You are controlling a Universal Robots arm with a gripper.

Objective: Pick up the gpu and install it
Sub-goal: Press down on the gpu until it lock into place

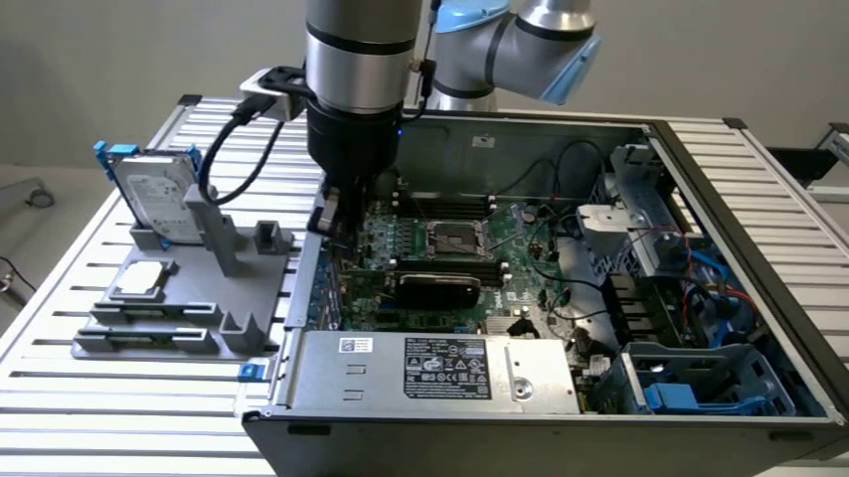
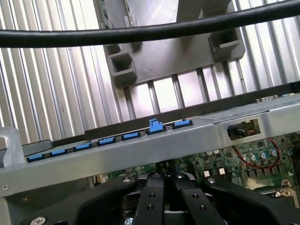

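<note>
Looking into the open computer case (image 1: 743, 199), you had the hand (image 1: 334, 224) closed and empty at the rear wall, with the gpu (image 1: 431, 289) just beside it on the motherboard (image 1: 451, 238), its long axis running toward the exterior view's right.

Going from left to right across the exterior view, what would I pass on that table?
Hard drive with blue rails → grey holder stand → robot's hand lowered inside the open computer case → black gpu on the motherboard → blue drive bay.
</note>
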